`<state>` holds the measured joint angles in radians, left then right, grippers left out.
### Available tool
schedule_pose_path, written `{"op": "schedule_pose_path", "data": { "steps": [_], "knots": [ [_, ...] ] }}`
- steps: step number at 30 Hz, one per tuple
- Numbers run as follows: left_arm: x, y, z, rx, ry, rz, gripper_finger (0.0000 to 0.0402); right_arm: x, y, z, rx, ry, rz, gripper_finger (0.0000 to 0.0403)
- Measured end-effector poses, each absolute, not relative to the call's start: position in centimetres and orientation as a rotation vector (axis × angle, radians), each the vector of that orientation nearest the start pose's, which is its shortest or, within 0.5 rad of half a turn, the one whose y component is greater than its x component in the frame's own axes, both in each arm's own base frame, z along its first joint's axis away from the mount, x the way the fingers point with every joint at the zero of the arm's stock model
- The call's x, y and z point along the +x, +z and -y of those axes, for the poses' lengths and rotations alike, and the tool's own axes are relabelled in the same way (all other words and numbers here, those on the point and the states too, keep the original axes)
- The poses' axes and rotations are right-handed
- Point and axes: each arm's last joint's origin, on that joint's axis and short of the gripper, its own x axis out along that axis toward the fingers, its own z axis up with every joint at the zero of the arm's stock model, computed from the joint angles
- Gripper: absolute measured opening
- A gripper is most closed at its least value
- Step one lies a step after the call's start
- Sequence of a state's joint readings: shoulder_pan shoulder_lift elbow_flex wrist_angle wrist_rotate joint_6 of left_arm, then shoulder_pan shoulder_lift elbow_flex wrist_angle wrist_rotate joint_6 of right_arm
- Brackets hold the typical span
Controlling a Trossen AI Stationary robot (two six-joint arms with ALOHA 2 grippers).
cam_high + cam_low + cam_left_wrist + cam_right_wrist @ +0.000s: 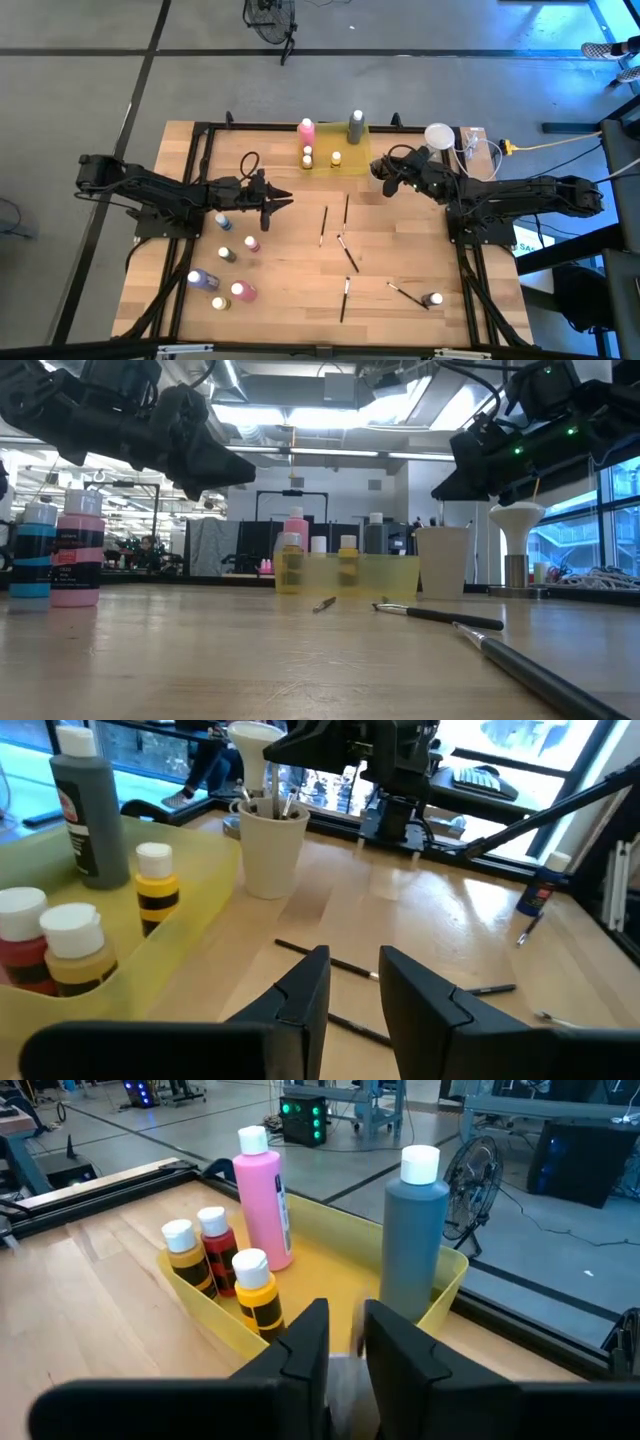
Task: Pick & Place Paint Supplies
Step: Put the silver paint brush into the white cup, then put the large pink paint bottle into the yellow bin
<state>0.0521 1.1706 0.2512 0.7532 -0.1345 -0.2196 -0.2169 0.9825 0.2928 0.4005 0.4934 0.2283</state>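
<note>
From above, the left end effector (pixel 283 203), fingers slightly apart and empty, hangs near loose brushes (pixel 323 226) on the counter (pixel 400 250), while the right end effector (pixel 381 168), narrowly parted and empty, sits beside the yellow tray (pixel 356 160) with the grey bottle (pixel 414 1240); no label is readable.

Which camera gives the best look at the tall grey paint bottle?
The right wrist view: the tall grey paint bottle with a white cap stands right of centre, upright in the translucent yellow tray. The left wrist view shows it whole at the upper left; high and low views show it small.
</note>
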Motion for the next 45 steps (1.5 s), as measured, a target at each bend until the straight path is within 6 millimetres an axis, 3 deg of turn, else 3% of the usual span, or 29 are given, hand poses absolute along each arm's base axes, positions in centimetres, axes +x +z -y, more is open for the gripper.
{"op": "schedule_pose_path", "data": {
  "steps": [8,16,21,25,28,33,38,45],
  "knots": [
    [20.8,17.2,-1.4,-0.24,0.186,-0.144,0.0094,18.3,18.7,5.3,0.177,-0.72,-0.212,0.0142],
    [20.9,17.8,-1.4,-0.273,0.16,-0.082,0.0158,18.5,18.7,4.7,0.209,-0.694,-0.201,0.022],
    [21.0,18.5,-1.3,-0.274,0.142,-0.018,0.0201,18.6,18.8,4.3,0.173,-0.665,-0.204,0.024],
    [21.3,19.7,-1.4,-0.267,0.137,0.046,0.0208,18.8,19.2,3.7,0.125,-0.623,-0.184,0.0245],
    [21.9,21.2,-1.4,-0.258,0.13,0.006,0.0204,19.0,19.3,3.1,0.089,-0.579,-0.186,0.0245],
    [22.5,25.0,-0.7,-0.16,0.197,-0.298,0.0198,19.1,19.2,2.1,0.07,-0.515,-0.2,0.0246],
    [22.1,30.0,1.5,-0.08,0.251,-0.551,0.0198,19.1,19.1,1.3,0.059,-0.473,-0.212,0.0246],
    [20.6,34.4,5.6,0.064,0.077,-0.744,0.0198,19.1,18.9,0.7,0.04,-0.437,-0.233,0.0246]
  ]
}}
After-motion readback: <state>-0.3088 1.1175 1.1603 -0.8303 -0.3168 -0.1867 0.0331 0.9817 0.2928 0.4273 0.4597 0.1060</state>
